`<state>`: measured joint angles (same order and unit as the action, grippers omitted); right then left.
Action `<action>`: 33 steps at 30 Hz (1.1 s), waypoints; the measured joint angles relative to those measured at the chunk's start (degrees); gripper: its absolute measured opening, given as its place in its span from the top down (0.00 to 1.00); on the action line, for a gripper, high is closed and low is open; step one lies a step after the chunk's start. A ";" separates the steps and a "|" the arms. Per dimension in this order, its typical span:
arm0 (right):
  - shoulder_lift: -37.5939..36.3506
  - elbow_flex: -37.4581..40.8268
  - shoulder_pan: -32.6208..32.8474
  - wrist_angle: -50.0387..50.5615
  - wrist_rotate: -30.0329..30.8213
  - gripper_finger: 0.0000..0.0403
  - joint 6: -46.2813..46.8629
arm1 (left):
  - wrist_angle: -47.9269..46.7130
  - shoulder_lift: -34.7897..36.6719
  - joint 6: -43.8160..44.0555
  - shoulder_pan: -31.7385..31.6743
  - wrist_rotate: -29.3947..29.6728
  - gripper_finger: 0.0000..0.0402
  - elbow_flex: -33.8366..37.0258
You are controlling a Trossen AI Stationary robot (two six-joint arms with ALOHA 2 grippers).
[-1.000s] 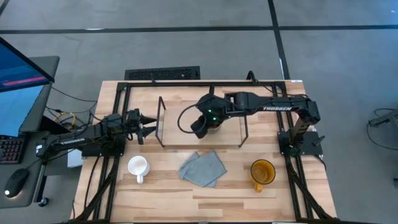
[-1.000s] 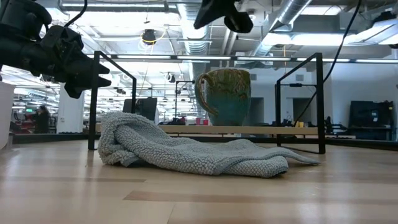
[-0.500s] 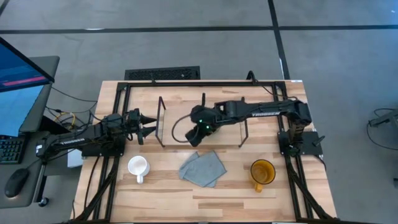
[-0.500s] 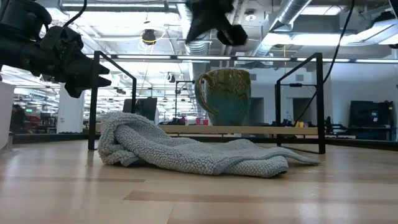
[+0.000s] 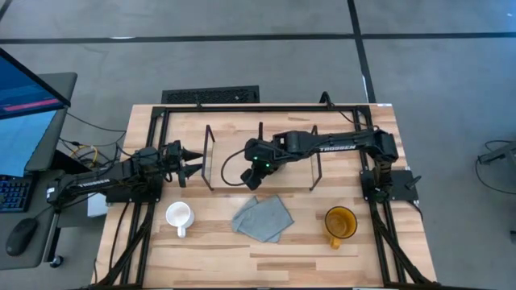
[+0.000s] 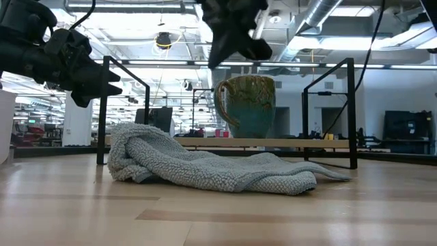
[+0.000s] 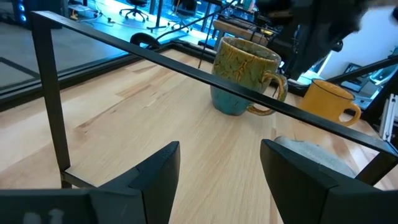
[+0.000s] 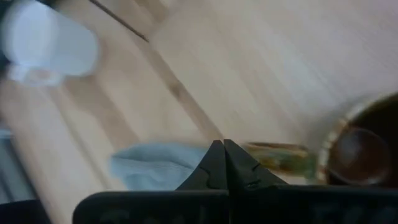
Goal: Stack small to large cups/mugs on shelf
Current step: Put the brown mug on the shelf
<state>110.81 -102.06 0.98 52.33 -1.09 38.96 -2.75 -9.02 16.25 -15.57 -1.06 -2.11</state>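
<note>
A: From above, the right end effector (image 5: 252, 179) and its arm cover the olive-brown mug (image 6: 247, 106) on the shelf (image 5: 234, 182), so its rim cannot be seen there.

B: And the white mug (image 8: 51, 45) in the right wrist view?

A: A blurred pale shape; its handle can just be made out. In the low view it is cut off at the left edge, and the cloth (image 6: 205, 164) hides part of the shelf's front edge.

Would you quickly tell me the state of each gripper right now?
Left gripper: open, holding nothing, waiting by the shelf's left end.
Right gripper: closed, holding nothing, above the shelf beside the olive-brown mug.
</note>
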 joint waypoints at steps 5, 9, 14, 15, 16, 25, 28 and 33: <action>1.02 -0.07 -0.71 1.32 0.09 1.00 -0.52 | -0.04 -0.32 0.00 0.01 0.07 0.47 0.00; 1.05 0.03 -0.75 1.84 0.48 1.00 -1.38 | -0.04 -0.58 0.00 0.01 0.14 0.47 0.00; 0.89 -0.09 -0.73 6.27 1.01 1.00 -1.48 | -0.05 -0.74 0.00 0.02 0.22 0.47 0.00; 0.82 -0.09 -0.73 7.34 0.99 1.00 -1.49 | -0.06 -0.74 0.00 0.00 0.22 0.47 0.00; 0.82 -0.09 -0.71 8.35 0.99 1.00 -1.50 | -0.06 -0.74 0.00 0.00 0.22 0.47 0.00; 0.52 -0.65 -0.75 11.84 2.75 1.00 -1.48 | -0.04 -0.74 0.00 0.02 0.22 0.47 0.00; 0.49 -3.46 -0.75 11.98 3.55 1.00 -1.81 | -0.04 -0.72 0.02 0.02 0.21 0.47 0.00; 0.45 -7.76 -0.75 12.81 7.52 1.00 -2.99 | -0.04 -0.74 0.02 0.02 0.20 0.47 0.00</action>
<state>111.26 -109.81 0.23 65.13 6.43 35.97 -2.79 -9.76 16.27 -15.56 -0.86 -2.11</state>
